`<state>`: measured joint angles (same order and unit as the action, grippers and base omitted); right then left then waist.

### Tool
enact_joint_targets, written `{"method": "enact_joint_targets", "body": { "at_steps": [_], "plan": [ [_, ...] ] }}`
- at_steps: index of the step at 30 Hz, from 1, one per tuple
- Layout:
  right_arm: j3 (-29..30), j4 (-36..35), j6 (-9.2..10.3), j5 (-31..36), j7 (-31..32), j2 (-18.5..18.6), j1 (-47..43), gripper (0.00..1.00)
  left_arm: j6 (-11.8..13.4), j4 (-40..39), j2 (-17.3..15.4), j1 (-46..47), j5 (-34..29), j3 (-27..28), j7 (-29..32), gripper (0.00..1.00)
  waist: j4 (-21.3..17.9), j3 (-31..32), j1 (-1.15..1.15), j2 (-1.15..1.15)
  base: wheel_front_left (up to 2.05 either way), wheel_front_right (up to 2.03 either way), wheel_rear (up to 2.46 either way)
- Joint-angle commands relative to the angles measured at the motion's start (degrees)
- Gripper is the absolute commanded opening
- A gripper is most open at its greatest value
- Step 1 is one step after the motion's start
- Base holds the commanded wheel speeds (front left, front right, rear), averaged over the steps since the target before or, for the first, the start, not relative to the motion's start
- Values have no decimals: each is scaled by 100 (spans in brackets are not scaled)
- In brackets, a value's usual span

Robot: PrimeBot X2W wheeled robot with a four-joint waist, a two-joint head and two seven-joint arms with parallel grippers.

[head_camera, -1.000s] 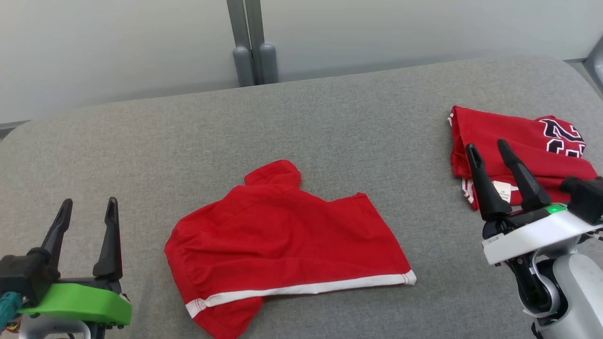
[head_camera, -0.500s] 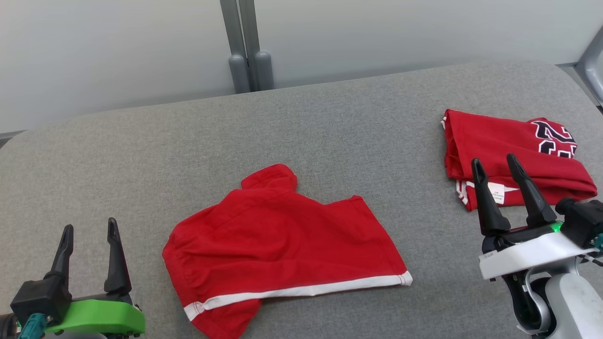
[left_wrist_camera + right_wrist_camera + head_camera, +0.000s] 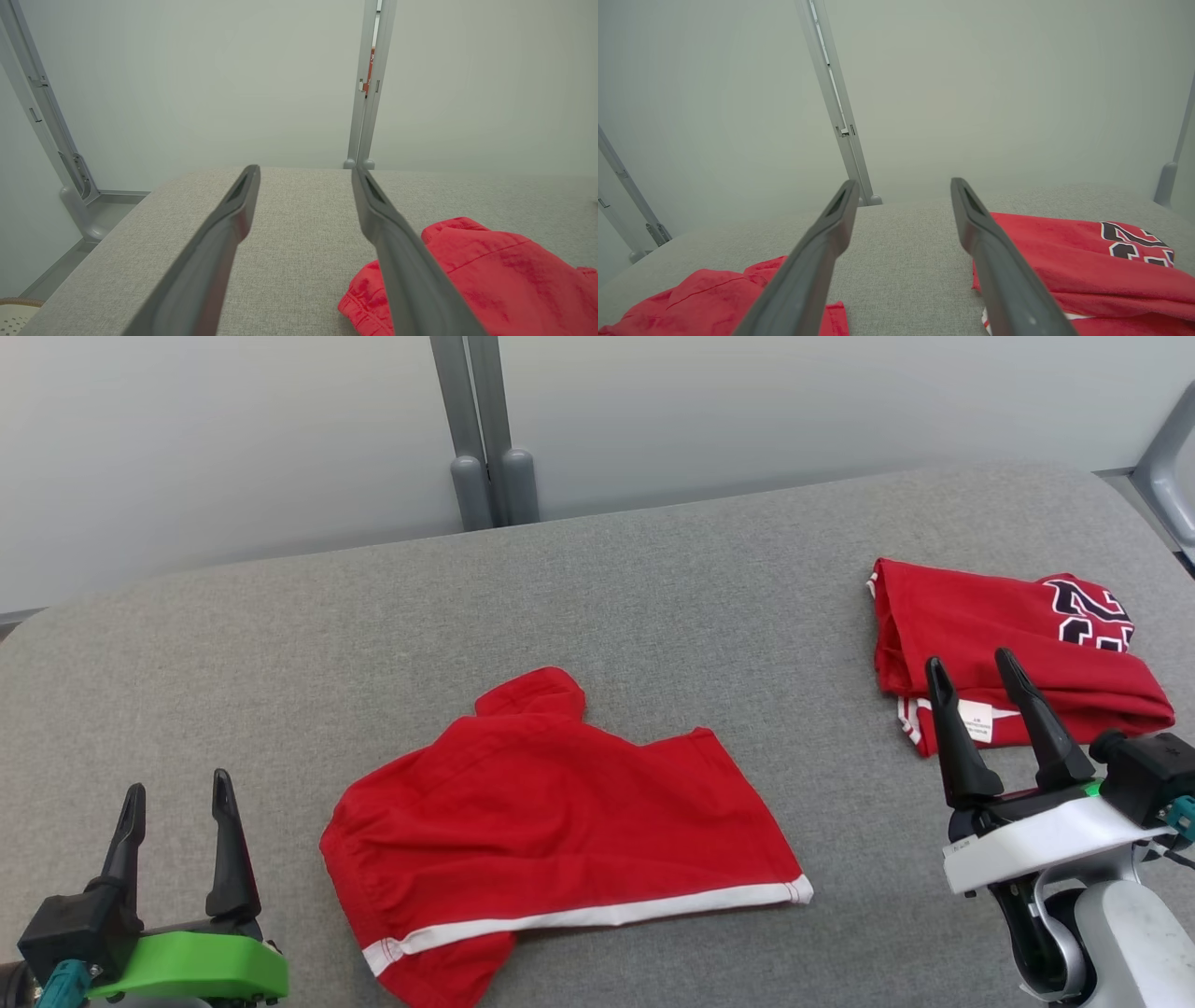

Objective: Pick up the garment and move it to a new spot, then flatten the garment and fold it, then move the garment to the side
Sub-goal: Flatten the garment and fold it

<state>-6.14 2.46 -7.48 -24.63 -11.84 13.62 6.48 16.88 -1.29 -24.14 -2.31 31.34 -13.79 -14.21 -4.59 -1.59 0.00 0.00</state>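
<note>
A red garment with a white hem stripe lies loosely spread in the middle of the grey padded table; its edge also appears in the left wrist view and the right wrist view. My left gripper hovers open near the table's front left, apart from the cloth, its jaws empty. My right gripper stands open at the front right with nothing between its fingers.
A second red garment with a dark number print lies folded at the table's right side, just beyond my right gripper, and its folded edge is in the right wrist view. A grey post and pale wall stand behind the table.
Both grippers have barely moved. The camera has shifted slightly. Neither garment has moved on the table.
</note>
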Motion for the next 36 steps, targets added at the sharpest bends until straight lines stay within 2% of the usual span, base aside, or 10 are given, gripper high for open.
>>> {"method": "enact_joint_targets", "body": {
  "at_steps": [1, 15, 23, 26, 30, 36],
  "plan": [
    [-10, -7, -3, -10, 13, 5, 2, 100, -16, -12, 11, -53, 17, 16, -32, 100, -11, -4, 0, 0, 0, 0, 0],
    [-92, -55, -3, -98, 33, 86, -22, 100, 66, -34, -82, -46, -39, -33, 44, 100, -34, 17, 0, 0, 0, 0, 0],
    [-26, -210, -3, -311, 210, 327, -27, 100, 135, -251, -294, -77, -122, -270, 693, 100, 0, -18, 0, 0, 0, 0, 0],
    [-107, -159, -3, -541, 691, 489, -175, 100, 64, -378, -379, -164, 25, -432, 1257, 100, 28, -38, 0, 0, 0, 0, 0],
    [-314, -40, -3, -946, 1340, 643, -378, 100, 122, -580, -440, -279, 262, -571, 1928, 100, 66, -58, 0, 0, 0, 0, 0],
    [-645, 254, -3, -1686, 2414, 560, -635, 100, 157, -853, -498, -470, 613, -725, 2720, 100, 102, -96, 0, 0, 0, 0, 0]
  ]
}}
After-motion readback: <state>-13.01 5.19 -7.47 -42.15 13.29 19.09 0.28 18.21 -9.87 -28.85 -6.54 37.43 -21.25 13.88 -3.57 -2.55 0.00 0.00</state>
